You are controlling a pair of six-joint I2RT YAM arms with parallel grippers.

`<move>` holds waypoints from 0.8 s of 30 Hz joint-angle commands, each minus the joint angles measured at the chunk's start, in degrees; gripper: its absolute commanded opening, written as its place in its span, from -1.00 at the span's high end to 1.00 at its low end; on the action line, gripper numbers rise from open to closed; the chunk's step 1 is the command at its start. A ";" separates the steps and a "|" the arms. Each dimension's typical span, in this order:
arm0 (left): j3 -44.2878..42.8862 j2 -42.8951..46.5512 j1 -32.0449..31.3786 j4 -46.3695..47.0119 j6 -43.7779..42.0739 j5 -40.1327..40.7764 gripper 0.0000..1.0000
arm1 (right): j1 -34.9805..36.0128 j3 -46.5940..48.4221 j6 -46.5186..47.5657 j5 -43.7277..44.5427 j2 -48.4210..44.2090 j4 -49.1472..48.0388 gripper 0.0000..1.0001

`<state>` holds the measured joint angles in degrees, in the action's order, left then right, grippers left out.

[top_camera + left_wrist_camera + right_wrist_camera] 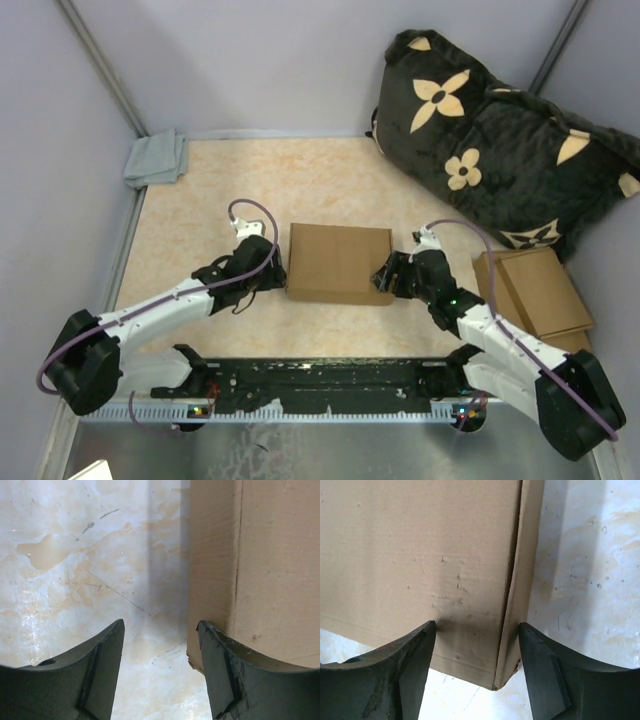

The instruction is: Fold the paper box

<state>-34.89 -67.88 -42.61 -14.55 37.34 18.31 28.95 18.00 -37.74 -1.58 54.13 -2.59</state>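
The box [338, 262] lies in the middle of the worktop [220, 190], a little nearer the near edge than the far one, with its plain brown top face up and its sides closed in. It sits between the two arms, which reach in from the near corners.

The left gripper [160, 645] is at the box's left edge with its jaws wide apart. Mostly bare worktop and the box's shadow show in the gap, with a little of the box's side wall by the right finger. Its right finger [225, 672] sits at the near left corner of the box, and it has hold of nothing.

The right gripper [477, 642] is at the box's right edge, jaws also wide apart. The near right corner of the box, with the crease where top meets side wall, lies in the gap between them. I cannot tell whether either finger touches the cardboard, and it is not clamped.

A dark flowered pillow [500, 150] fills the far right corner, a grey cloth [157, 158] the far left corner, and flat sheets [540, 290] lie at the right edge
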 commanded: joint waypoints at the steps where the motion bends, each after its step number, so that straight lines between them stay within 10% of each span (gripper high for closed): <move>1: -4.42 0.11 -0.46 -2.02 1.60 1.52 -0.38 | 1.28 1.66 -0.19 0.25 -3.78 4.17 -0.41; 20: -8.30 14.80 -0.46 -16.94 0.30 1.27 -0.52 | 0.32 24.99 5.99 12.01 -3.66 28.07 -0.99; 24: -10.61 17.05 -0.46 -18.29 -5.64 1.69 -0.95 | 0.30 31.16 6.48 13.87 1.92 32.66 -0.99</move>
<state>-42.17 -52.69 -42.76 -30.94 37.98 20.10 29.45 42.72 -33.65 9.61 51.94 24.43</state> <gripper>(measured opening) 0.838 0.992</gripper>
